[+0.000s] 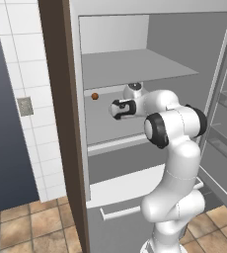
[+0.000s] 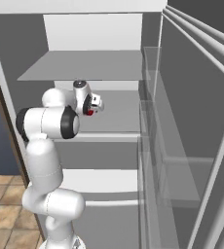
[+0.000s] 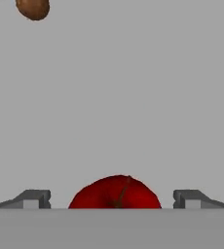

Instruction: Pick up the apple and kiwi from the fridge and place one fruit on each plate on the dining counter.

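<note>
Apple lower half cut off at hand view bottom; brown ball clipped by top edge.

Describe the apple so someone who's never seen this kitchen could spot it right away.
Look into the open fridge, at the grey shelf where the white arm reaches. The apple sits there between the open fingers of the gripper. It is glossy bright red, unlike the smaller dull orange-brown ball farther along the shelf.
</note>
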Controlling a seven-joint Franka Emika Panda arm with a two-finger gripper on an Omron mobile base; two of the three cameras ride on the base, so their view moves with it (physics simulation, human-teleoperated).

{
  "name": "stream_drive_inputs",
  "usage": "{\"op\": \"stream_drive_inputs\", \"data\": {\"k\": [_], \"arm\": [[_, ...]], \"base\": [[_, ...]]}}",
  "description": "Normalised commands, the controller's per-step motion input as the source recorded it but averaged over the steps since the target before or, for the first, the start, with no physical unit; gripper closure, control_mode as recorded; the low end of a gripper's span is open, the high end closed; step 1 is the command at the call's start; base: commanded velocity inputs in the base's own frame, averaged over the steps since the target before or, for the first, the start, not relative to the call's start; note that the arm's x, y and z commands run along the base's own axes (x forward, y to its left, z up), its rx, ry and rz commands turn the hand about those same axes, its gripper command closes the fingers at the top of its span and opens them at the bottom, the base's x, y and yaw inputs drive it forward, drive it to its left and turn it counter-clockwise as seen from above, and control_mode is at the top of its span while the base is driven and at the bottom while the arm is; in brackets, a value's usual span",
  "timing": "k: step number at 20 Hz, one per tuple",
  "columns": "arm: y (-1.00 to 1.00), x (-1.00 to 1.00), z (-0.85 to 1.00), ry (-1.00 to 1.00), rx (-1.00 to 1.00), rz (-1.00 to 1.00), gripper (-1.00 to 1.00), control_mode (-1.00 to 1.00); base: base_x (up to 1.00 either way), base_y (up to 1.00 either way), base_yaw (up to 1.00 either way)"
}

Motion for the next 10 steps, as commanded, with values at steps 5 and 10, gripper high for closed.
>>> {"op": "stream_drive_inputs", "data": {"k": [5, 10], "arm": [[0.00, 0.00, 0.00, 0.09, 0.00, 0.00, 1.00, -1.00], [0.00, -0.12, 0.00, 0.10, 0.00, -0.02, 1.00, -1.00]], "base": [[0.00, 0.00, 0.00], [0.00, 0.00, 0.00]]}}
